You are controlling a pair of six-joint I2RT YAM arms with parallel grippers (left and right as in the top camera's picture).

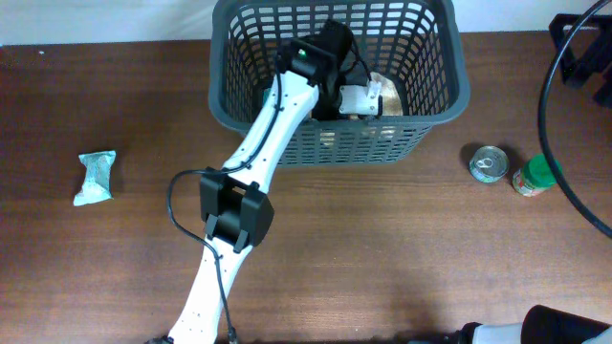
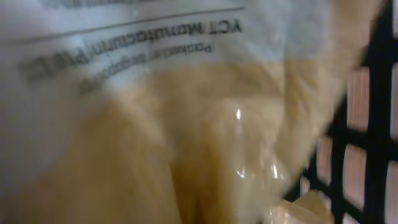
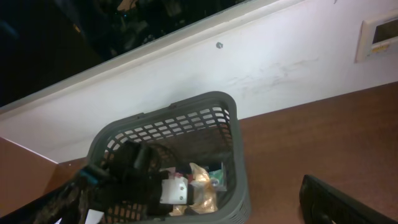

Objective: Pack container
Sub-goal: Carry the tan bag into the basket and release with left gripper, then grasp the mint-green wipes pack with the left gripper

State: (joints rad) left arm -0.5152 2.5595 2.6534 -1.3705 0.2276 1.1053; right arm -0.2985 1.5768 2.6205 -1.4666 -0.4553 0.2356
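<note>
Two arms share this table (image 1: 382, 258), but only the left one is at work over the container (image 1: 435, 91), a dark grey slotted basket standing at the far edge, just right of the middle. The left gripper (image 1: 373, 98) reaches down inside it, against a clear plastic bag of pale yellow contents (image 1: 389, 93) that lies near the basket's right wall. From the left wrist camera we see that bag (image 2: 186, 137) filling nearly the whole frame (its printed label is blurred and reads upside down), with the basket's lattice (image 2: 373, 124) at the right edge. No fingers show there, so we cannot tell whether the left gripper grips the bag, though it is nearly closed.

The right wrist camera looks across at the basket (image 3: 239, 180) from a distance, the bag (image 3: 202, 183) inside it. Of the right gripper only a dark edge shows low in that view, but it stands wide open.

On the table right of the basket stand a small tin can (image 1: 489, 163) and, just beside it, a green-lidded jar (image 1: 534, 177). Well apart to the left lies a pale teal packet (image 1: 96, 178).
</note>
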